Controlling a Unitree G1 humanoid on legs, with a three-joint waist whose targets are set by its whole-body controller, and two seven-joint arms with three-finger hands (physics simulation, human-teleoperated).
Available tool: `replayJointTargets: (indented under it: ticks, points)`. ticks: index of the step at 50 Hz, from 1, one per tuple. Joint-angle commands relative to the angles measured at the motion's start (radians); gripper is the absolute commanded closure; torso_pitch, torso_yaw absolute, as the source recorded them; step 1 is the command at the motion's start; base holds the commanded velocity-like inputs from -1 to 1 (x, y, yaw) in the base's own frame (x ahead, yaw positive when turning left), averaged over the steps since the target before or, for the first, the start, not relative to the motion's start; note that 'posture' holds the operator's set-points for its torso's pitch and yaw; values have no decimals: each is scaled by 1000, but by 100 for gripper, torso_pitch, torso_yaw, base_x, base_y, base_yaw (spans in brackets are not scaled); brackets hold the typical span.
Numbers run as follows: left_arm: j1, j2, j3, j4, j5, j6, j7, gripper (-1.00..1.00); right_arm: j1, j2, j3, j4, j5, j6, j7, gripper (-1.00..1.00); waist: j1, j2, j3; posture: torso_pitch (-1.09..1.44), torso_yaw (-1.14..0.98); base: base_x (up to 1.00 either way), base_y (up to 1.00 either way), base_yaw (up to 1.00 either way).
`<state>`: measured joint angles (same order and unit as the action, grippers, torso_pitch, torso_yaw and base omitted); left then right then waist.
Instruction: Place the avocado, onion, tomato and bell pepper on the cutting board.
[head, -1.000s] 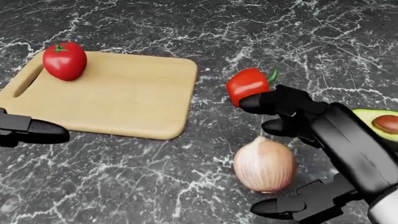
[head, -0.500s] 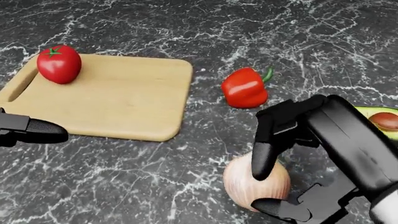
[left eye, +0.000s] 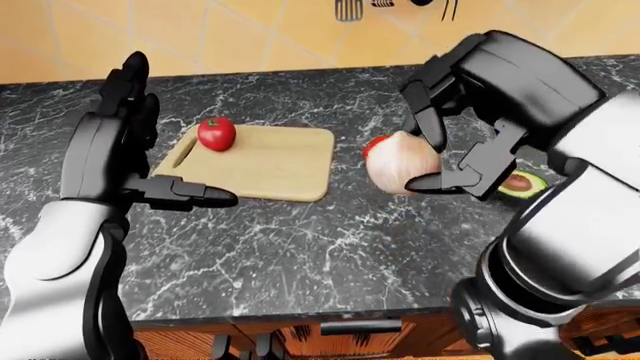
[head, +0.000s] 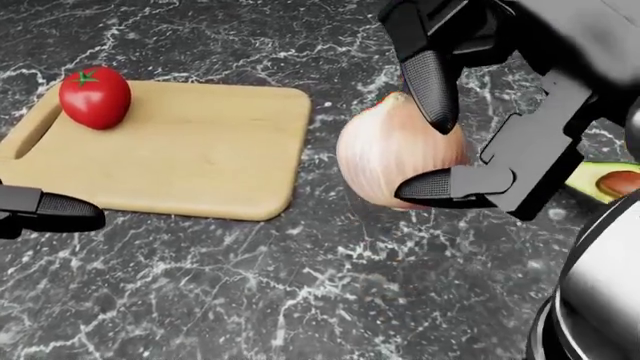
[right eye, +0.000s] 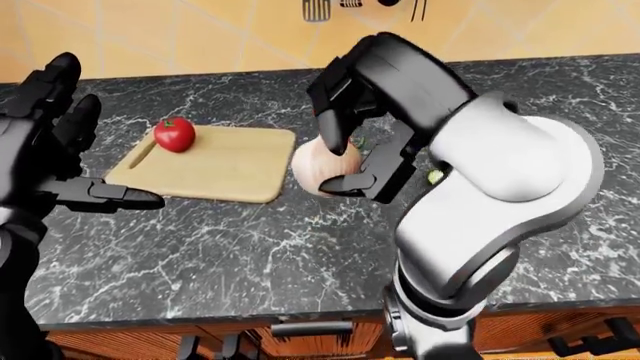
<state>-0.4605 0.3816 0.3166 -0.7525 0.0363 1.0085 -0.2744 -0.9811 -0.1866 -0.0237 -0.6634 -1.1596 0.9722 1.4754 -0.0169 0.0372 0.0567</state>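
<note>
Change: onion (head: 385, 161) now lifted clear of the counter; half a second ago it sat on the stone under the closing right hand, which has risen with it.
Right fingers: one black fingertip (head: 433, 94) presses the top of the onion, the thumb (head: 440, 185) presses its lower right side; closed round the bulb.
Right hand (left eye: 450, 112): carries the onion above the counter, just right of the cutting board's right edge, held apart from the board.
Left fingers: spread wide, upright, holding nothing; thumb (left eye: 195, 193) points right over the near edge of the board.
Left hand (left eye: 120, 142): hovers at the left end of the board, touching nothing.
Tomato (head: 94, 97): upright on the far left corner of the board, beside the handle slot.
Cutting board (head: 200, 157): flat on the counter, only the tomato on it.
Bell pepper (left eye: 376, 142): red sliver visible behind the onion in the left-eye view, off the board; mostly hidden.
Avocado (head: 605, 184): halved, pit up, on the counter at far right, partly hidden by the right hand.
Counter (left eye: 300, 247): dark marble.
</note>
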Motion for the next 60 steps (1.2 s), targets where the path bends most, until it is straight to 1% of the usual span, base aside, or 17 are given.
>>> replayJointTargets:
  ticks: [1, 7, 9, 10, 12, 20, 23, 26, 28, 33, 41, 45, 49, 55, 56, 59, 60]
  points:
    - [-24, 12, 10, -19, 4, -30, 9, -100, -54, -16, -12, 24, 44, -19, -46, 97, -1, 3, -24, 0, 0, 0, 0, 0]
    - [-21, 16, 15, -25, 2, -25, 9, -100, -105, -37, -4, 82, 106, -19, -92, 97, 0, 3, -22, 0, 0, 0, 0, 0]
    - [-23, 19, 15, -24, 2, -23, 8, -100, -128, -49, -1, 90, 112, -9, -85, 97, -1, 3, -22, 0, 0, 0, 0, 0]
    - [-22, 20, 14, -22, 4, -24, 8, -100, -150, -70, -1, 76, 96, 19, -42, 97, -1, 3, -22, 0, 0, 0, 0, 0]
    - [-25, 23, 15, -21, 5, -23, 7, -100, -175, -84, 2, 71, 79, 38, -6, 97, -1, 2, -21, 0, 0, 0, 0, 0]
    - [-29, 32, 24, -23, 2, -15, -1, -100, -220, -75, 10, 65, 27, 70, 68, 98, -3, 4, -16, 0, 0, 0, 0, 0]
    - [-35, 34, 22, -23, 2, -9, 0, -100, -259, -80, 13, 62, -12, 99, 129, 97, -4, 5, -14, 0, 0, 0, 0, 0]
    - [-30, 35, 20, -22, 4, -15, -1, -100, -291, -111, 41, 67, 6, 148, 139, 97, -5, 7, -12, 0, 0, 0, 0, 0]
    - [-34, 33, 19, -19, 5, -15, 1, -100, -305, -76, 37, 96, -3, 121, 129, 97, -5, 9, -10, 0, 0, 0, 0, 0]
    - [-42, 31, 17, -17, 6, -12, 5, -100, -348, -32, 4, 215, 95, 19, -3, 96, -9, 14, -10, 0, 0, 0, 0, 0]
    - [-40, 42, 33, -38, -2, 11, -1, -100, -422, -32, -6, 430, 318, -113, -220, 97, -12, 19, -12, 0, 0, 0, 0, 0]
    - [-34, 49, 45, -56, -7, 26, -5, -100, -476, -73, 12, 426, 341, -75, -176, 97, -11, 17, -11, 0, 0, 0, 0, 0]
    - [-37, 56, 54, -70, -12, 42, -7, -100, -546, -66, 2, 552, 410, -134, -234, 97, -12, 19, -6, 0, 0, 0, 0, 0]
    - [-42, 63, 56, -76, -15, 53, -5, -100, -577, -27, -1, 935, 568, -413, -469, 97, -18, 23, -10, 0, 0, 0, 0, 0]
    - [-44, 69, 61, -82, -17, 62, -8, -100, -590, -9, 3, 1060, 599, -498, -528, 97, -19, 24, -13, 0, 0, 0, 0, 0]
    - [-50, 77, 68, -94, -23, 79, -12, -100, -639, -9, 16, 1298, 628, -661, -616, 96, -22, 28, -19, 0, 0, 0, 0, 0]
    - [-48, 80, 72, -101, -23, 84, -13, -100, -662, 4, 11, 1396, 645, -716, -655, 96, -23, 29, -20, 0, 0, 0, 0, 0]
